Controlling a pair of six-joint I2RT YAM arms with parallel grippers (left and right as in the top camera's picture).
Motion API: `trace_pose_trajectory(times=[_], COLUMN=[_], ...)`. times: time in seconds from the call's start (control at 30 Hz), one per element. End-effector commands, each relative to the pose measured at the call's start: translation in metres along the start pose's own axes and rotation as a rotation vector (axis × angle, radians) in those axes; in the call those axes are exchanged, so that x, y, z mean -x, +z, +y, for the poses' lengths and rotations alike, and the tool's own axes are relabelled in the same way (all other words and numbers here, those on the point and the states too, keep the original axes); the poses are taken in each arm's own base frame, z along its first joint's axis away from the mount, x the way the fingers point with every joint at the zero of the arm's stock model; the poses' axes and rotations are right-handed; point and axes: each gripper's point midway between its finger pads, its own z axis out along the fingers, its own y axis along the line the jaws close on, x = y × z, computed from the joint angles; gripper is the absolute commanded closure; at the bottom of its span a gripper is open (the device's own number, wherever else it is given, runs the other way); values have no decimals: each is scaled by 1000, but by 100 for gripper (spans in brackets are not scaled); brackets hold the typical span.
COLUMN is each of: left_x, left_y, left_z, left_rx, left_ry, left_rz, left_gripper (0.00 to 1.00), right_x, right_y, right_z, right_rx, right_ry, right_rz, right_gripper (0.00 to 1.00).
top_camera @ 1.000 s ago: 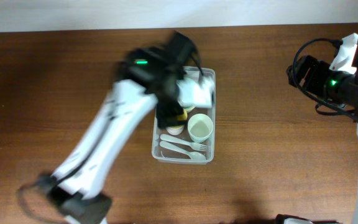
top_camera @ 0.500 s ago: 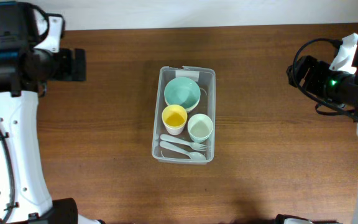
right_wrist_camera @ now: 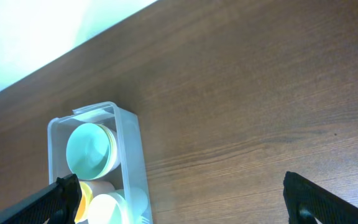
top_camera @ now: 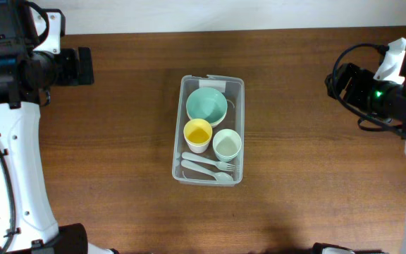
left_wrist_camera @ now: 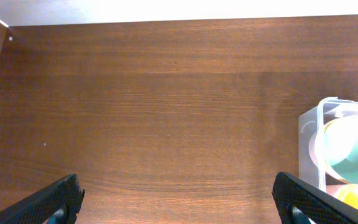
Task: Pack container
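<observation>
looking down from overhead, you see the container (top_camera: 177, 156) near the middle of the tabletop (top_camera: 104, 155), its white label (top_camera: 217, 81) at the short end toward the top of the view. inside it, a teal bowl (top_camera: 206, 106) sits at the label end. a yellow cup (top_camera: 197, 134) and a pale green cup (top_camera: 227, 144) stand side by side in the middle, and pale cutlery (top_camera: 206, 169) lies at the other end. your left arm (top_camera: 20, 60) is at the upper left and your right arm (top_camera: 376, 95) at the right edge, both well apart from the container.

on the left wrist, the fingertips (left_wrist_camera: 61, 198) sit wide apart over bare wood. the left jaws are released and empty, with the container at the right edge.

on the right wrist, the right jaws are likewise spread and empty, with the container at the lower left.
</observation>
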Motion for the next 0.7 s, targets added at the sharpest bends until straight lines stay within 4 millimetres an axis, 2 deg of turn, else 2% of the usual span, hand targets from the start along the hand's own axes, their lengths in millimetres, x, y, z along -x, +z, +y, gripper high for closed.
trace_pose_trajectory(times=[0.0, 0.03, 0.07, 0.17, 0.23, 0.3, 0.37, 0.4, 0.43, 0.53, 0.57, 0.67], left_x=[-2, -2, -2, -2, -2, -2, -2, -2, -2, -2, -2, -2], left_y=[4, 4, 4, 4, 4, 4, 4, 4, 4, 5, 4, 4], left_z=[-1, -1, -1, -1, -1, -1, -1, -1, -1, -1, -1, -1], left_rx=[-14, -14, -14, -14, -14, -14, -14, -14, -14, -14, -14, -14], left_ry=[-13, -13, -13, -13, -13, -13, -13, -13, -13, -13, -13, -13], left_rz=[11, 11, 11, 11, 11, 11, 11, 11, 11, 12, 11, 11], left_gripper=[0, 0, 0, 0, 0, 0, 0, 0, 0, 0, 0, 0], right_x=[2, 1, -3, -14, -25, -36, -51, -65, -68, -107, -125, -150], right_y=[-47, -58, -82, -119, -137, -142, -140, -134, -133, -107, -90, -60], right_z=[12, 14, 20, 15, 3, -7, -16, -21, -22, -36, -44, -58], right_rx=[26, 34, 50, 18, -37, -68, -80, -75, -72, -53, -53, -53], right_ry=[-43, -50, -66, -80, -82, -79, -107, -137, -142, -156, -157, -156], right_rz=[-123, -150, -212, -320, -404, -451, -512, -537, -543, -545, -525, -500], right_gripper=[1, 1, 1, 1, 1, 1, 1, 1, 1, 1, 1, 1])
